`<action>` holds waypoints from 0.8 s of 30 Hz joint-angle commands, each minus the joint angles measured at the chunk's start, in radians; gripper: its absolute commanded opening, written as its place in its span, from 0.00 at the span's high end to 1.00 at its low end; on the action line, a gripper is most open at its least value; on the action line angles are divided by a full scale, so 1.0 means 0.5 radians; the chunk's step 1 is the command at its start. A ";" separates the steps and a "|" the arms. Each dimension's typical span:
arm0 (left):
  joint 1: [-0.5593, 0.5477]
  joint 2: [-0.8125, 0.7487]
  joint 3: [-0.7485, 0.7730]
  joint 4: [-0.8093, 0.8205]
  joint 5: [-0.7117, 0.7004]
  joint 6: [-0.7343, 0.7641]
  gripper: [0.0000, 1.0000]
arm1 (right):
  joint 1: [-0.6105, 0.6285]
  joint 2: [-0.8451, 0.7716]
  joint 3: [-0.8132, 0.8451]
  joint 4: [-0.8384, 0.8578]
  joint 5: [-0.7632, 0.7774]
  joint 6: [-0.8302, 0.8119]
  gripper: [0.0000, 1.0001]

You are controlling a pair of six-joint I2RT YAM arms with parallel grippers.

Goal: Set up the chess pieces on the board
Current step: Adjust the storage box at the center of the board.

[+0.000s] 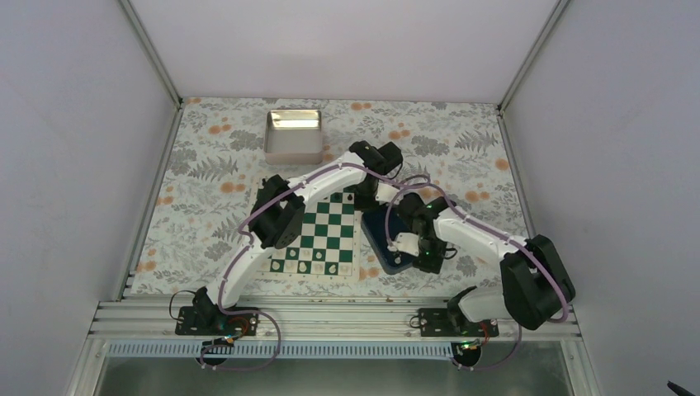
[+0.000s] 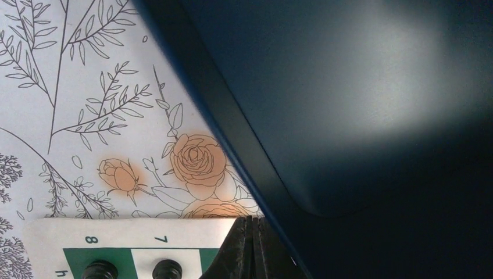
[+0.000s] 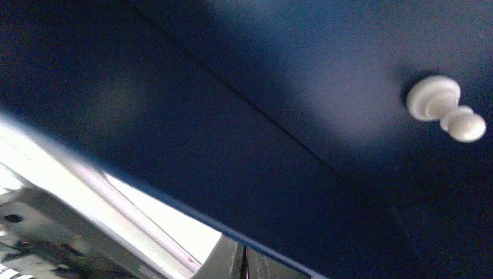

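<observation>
Left tool (image 2: 251, 250), right tool (image 3: 244, 263) — both pinched narrow at the blue tray (image 2: 360, 87) rim; arms bent inward.

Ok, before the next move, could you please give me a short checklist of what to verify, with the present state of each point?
1. Piece to pick is located: ok. One white pawn lies on its side in the blue tray.
2. Right tool open for a grasp: not ok, its fingers look shut.
3. Left tool open: not ok, it looks shut, close beside the tray rim.
4. Path over the board free: not ok, the left arm stretches across it.
5. Black pieces near the board corner upright: cannot tell, only their tops show.
6. Target square for the pawn free: cannot tell.
</observation>
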 commanded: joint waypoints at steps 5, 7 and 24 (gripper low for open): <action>-0.055 -0.026 0.074 -0.080 0.065 -0.006 0.98 | -0.350 -0.029 0.032 0.324 0.258 -0.237 0.96; -0.062 -0.025 0.083 -0.080 0.062 -0.006 0.98 | -0.437 -0.022 0.041 0.375 0.265 -0.289 0.96; -0.104 -0.077 0.016 -0.093 0.073 -0.029 0.98 | -1.123 0.239 0.214 0.734 0.121 -0.671 0.96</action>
